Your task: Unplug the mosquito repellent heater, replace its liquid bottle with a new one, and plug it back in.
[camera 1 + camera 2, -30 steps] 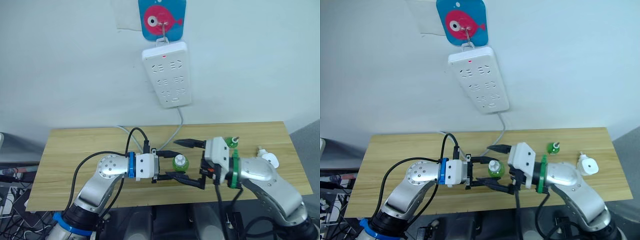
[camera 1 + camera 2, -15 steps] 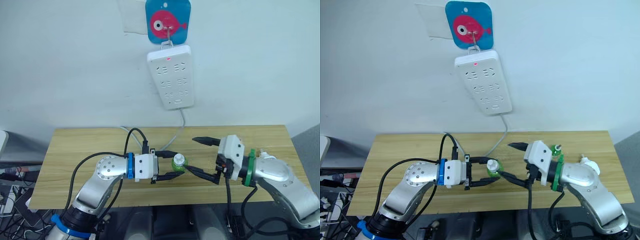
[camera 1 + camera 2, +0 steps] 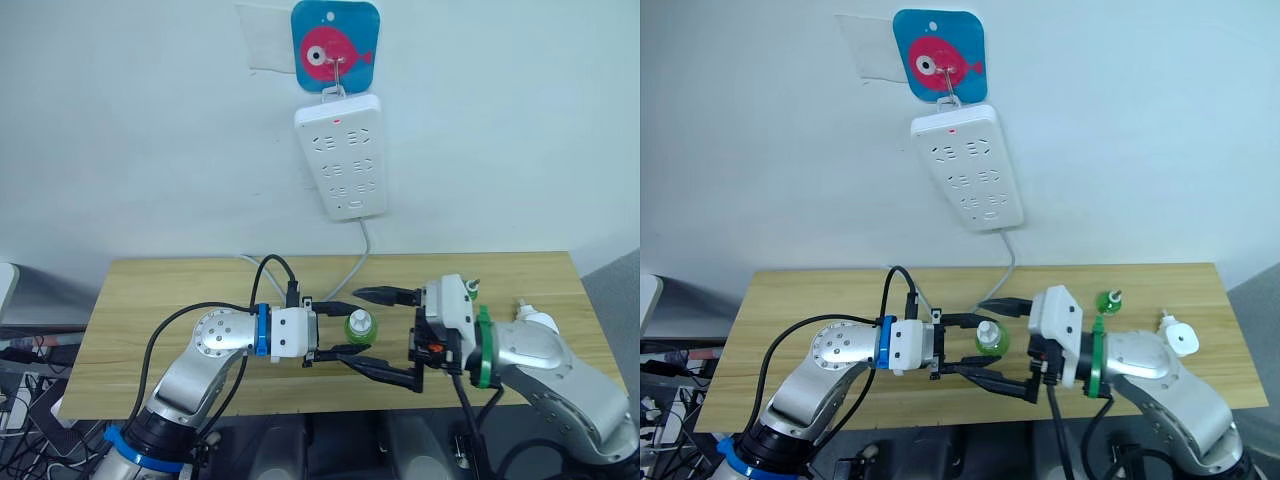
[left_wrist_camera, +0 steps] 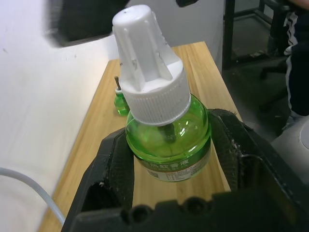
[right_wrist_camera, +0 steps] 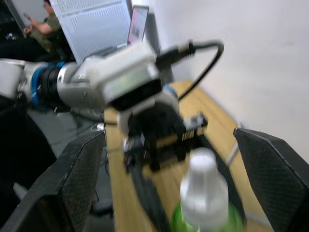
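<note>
My right gripper (image 3: 385,332) has come back in toward the bottle since half a second ago, fingers spread wide again, one above and one below the green liquid bottle (image 3: 360,326), not touching it. My left gripper (image 3: 345,328) stays pinched on that bottle; in the left wrist view both black pads (image 4: 114,164) press the green glass body (image 4: 168,140), white ribbed cap up. The bottle hangs above the wooden table (image 3: 160,300), roughly at its middle, front to back. A second small green bottle (image 3: 1107,300) stands on the table at about 2 o'clock from the held one, well apart. The mosquito repellent heater (image 3: 1180,337), white, lies on the table near the right end, at 3 o'clock from the held bottle, just past my right forearm. White power strip (image 3: 339,155) hangs on the wall at 12 o'clock under a blue fish hook plate (image 3: 334,46), red light on, cord (image 3: 357,255) dropping to the table.
</note>
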`<state>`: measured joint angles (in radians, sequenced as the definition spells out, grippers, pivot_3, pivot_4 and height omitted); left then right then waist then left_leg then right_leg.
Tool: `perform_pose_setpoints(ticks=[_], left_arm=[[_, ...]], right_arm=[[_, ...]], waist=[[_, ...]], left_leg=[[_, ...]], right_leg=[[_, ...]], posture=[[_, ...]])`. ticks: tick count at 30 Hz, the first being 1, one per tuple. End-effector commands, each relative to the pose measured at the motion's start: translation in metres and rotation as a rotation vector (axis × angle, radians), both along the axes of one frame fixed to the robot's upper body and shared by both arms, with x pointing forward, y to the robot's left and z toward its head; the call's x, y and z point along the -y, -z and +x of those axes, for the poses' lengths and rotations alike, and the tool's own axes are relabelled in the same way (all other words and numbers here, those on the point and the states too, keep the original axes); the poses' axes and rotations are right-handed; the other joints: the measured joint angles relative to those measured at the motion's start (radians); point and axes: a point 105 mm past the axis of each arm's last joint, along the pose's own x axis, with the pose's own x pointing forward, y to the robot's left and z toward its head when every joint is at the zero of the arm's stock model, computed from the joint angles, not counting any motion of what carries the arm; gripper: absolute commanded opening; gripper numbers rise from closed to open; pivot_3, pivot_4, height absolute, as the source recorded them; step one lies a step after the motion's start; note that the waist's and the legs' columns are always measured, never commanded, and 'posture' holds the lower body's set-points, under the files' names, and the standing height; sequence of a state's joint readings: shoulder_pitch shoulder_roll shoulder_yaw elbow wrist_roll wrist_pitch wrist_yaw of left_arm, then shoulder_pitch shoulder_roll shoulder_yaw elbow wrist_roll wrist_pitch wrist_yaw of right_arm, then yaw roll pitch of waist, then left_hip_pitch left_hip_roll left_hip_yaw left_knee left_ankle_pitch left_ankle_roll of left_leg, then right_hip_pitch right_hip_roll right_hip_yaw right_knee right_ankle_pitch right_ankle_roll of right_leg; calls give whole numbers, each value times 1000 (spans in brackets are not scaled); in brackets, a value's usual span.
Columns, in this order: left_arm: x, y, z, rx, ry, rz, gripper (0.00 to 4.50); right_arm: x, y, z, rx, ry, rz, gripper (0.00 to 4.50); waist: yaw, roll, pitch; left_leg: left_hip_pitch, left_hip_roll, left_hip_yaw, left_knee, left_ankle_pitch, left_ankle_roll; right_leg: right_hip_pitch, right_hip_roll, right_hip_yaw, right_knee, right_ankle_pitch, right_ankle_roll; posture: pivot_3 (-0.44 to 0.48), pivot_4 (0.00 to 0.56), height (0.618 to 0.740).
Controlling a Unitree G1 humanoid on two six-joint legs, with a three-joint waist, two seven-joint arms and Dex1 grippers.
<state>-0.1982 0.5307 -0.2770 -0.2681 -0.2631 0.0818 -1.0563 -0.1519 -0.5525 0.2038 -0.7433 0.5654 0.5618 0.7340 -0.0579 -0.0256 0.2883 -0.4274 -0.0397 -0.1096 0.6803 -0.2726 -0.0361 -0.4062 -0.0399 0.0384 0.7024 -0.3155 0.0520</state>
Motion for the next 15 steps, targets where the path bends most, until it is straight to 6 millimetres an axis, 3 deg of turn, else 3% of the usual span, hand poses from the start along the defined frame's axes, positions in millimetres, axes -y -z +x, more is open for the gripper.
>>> perform_pose_setpoints(ticks=[1,10,11,15], left_arm=[[4,-5,-4,18,25,-15,2238],[5,-1,-4,7,16,-16,2238],[4,-1,-4,7,16,-14,2238],[3,1,-2,7,11,-8,2238]], right_arm=[[-1,-1,2,37,8,-13,3584],[0,-3,3,83,-8,-24,452],[0,-3,2,93,-17,-28,274],[-2,-12,-3,111,-46,-8,288]], waist=[[0,0,0],[-1,0,0],[-1,0,0],[-1,0,0]], left_leg=[[0,0,0,0,0,0],[0,0,0,0,0,0],[0,0,0,0,0,0],[0,0,0,0,0,0]], right_leg=[[0,0,0,0,0,0],[0,0,0,0,0,0],[0,0,0,0,0,0],[0,0,0,0,0,0]], posture=[[-82,282,740],[-90,293,740],[-90,293,740],[-90,293,740]])
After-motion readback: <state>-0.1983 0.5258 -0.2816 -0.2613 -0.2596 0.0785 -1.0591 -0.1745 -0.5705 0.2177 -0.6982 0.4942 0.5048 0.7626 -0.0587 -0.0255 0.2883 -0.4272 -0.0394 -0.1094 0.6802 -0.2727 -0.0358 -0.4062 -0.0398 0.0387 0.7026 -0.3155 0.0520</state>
